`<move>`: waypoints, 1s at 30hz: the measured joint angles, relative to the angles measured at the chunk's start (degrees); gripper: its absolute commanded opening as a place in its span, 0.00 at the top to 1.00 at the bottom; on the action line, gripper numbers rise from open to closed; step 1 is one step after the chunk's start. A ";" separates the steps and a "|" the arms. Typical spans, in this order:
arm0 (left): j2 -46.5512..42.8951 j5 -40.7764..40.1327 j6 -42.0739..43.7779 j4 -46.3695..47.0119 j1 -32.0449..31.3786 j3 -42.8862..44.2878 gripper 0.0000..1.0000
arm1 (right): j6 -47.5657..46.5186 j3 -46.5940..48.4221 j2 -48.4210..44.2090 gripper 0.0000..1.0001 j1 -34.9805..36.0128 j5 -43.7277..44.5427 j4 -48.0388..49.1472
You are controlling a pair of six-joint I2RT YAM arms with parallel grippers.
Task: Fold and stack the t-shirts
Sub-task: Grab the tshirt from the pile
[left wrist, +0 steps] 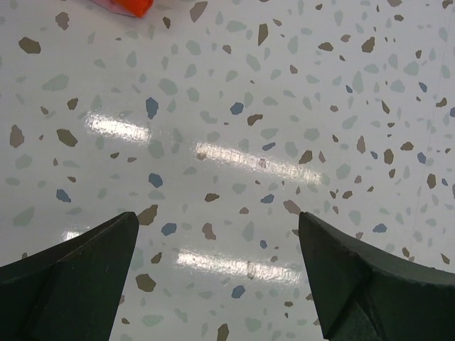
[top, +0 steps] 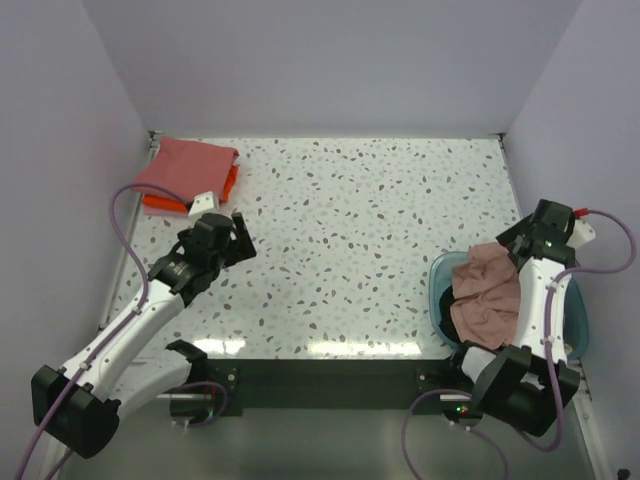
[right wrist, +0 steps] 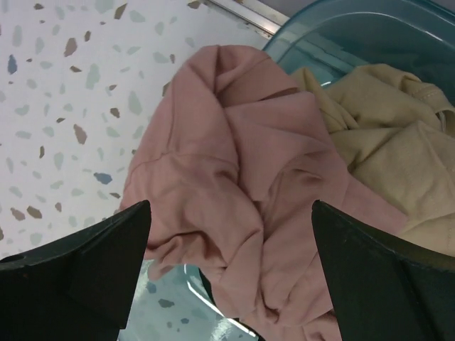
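Because the unfolded shirts lie heaped in the translucent blue tub (top: 438, 275) at the near right of the desk (top: 370, 230), the right end effector (top: 548, 232) hangs directly over it, its fingers spread wide and holding nothing, apparently lined up to come down on cloth. Between those fingers in the wrist view lies the dusty pink t-shirt (right wrist: 227, 163), crumpled and spilling over the tub's rim toward the desk. The tan t-shirt (right wrist: 384, 121) is bunched beside it, deeper inside the tub. The pink one looks like the easier pick, since it lies on top and partly outside. Further out on the left, the left end effector (top: 228, 235) hovers above bare speckled surface, likewise released and empty, probably waiting to help spread whatever comes out. At the far left corner sits the finished pile: the coral red t-shirt (top: 185, 163) folded flat on the orange t-shirt (top: 160, 205), tucked against the wall so the middle is free for folding.
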 measured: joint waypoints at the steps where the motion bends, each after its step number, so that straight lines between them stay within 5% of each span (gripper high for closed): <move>1: 0.04 0.11 0.04 -0.02 0.00 0.02 0.00 | -0.11 -0.85 0.17 0.02 -1.49 -0.35 0.66; 15: 1.38 0.09 0.35 -1.14 0.00 0.28 0.00 | 0.11 -6.62 4.50 0.33 -5.88 -7.82 9.79; 20: 1.36 -0.22 0.31 -1.46 0.00 0.28 0.00 | 0.66 -7.52 5.16 0.65 -5.88 -7.87 11.30; 24: 1.36 -0.46 0.31 -1.55 0.00 0.28 0.00 | 1.01 -7.67 5.03 1.00 -5.88 -7.80 11.93; 30: 1.36 -0.76 0.31 -1.62 0.00 0.28 0.00 | 0.74 -8.00 1.66 1.00 -5.95 -8.24 11.78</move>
